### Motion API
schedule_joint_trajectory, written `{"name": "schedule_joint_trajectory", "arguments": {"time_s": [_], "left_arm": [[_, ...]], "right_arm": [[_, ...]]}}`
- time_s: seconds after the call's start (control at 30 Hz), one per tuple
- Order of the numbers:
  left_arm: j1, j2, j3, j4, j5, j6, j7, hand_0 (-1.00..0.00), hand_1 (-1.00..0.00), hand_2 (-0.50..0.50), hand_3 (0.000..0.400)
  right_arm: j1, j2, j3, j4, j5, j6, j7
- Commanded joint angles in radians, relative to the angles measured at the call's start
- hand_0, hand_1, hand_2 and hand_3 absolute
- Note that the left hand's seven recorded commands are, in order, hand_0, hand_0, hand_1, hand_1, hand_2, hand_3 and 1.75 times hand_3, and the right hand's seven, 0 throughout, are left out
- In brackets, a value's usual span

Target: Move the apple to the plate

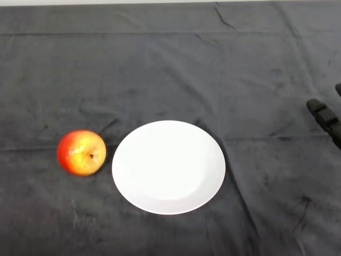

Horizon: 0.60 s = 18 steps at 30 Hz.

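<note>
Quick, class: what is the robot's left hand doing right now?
Left hand: not in view, so its state cannot be told. The apple lies on the cloth beside the plate, held by nothing.

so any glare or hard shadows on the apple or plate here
Head view: soft, even light; the apple has a small pale highlight by its stem, the plate only faint shading inside its lower right rim; neither throws a hard shadow.

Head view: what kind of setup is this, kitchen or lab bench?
Most likely a lab test bench, not a kitchen: the table is draped in a wrinkled dark cloth, and on it lie just a red-yellow apple and, beside it, an empty white plate laid out as props.
</note>
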Motion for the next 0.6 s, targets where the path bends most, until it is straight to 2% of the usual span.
{"name": "schedule_joint_trajectory", "arguments": {"time_s": [0.03,0.33,0.6], "left_arm": [[-0.061,-0.004,-0.032,0.033,0.029,-0.007,-0.021,0.0,0.0,0.0,0.0],[-0.065,-0.001,-0.125,0.04,0.102,-0.01,-0.147,0.0,0.0,0.0,0.0],[-0.061,0.009,-0.189,0.024,0.146,-0.041,-0.277,0.0,0.0,0.0,0.0]], "right_arm": [[-0.043,-0.027,-0.0263,0.002,0.0046,-0.002,0.0074],[-0.042,-0.027,-0.0261,0.001,0.0045,-0.002,0.0069],[-0.042,-0.027,-0.026,0.0,0.0045,-0.002,0.0065]]}}
